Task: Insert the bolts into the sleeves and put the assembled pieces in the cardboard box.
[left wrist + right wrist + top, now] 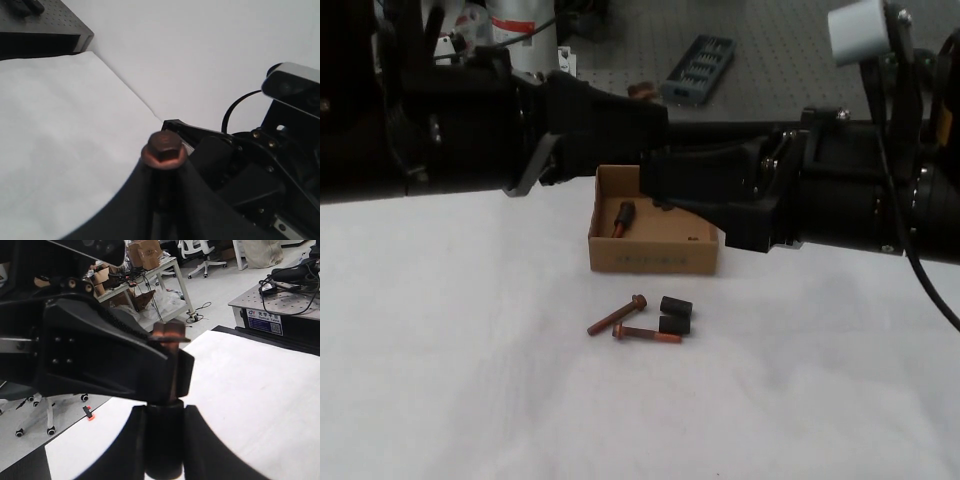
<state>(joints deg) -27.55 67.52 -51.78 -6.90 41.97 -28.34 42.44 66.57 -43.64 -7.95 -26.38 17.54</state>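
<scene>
Pointing its head at the left wrist camera, a copper-coloured hex flange bolt (pixel 164 149) is clamped by the shank between the fingers of the left gripper (pixel 165 172), its long axis in line with a black sleeve (pixel 164 440) clenched in the right gripper (pixel 164 415). How far the shank sits inside is hidden by the fingers. Both are held where the arms meet above the cardboard box (pixel 610 255), whose faint front print cannot be made out and in which one assembled piece (pixel 622 216) lies, while two loose bolts (pixel 617 315) and two sleeves (pixel 676 305) are seen on the white cloth (pixel 440 380) just in front.
</scene>
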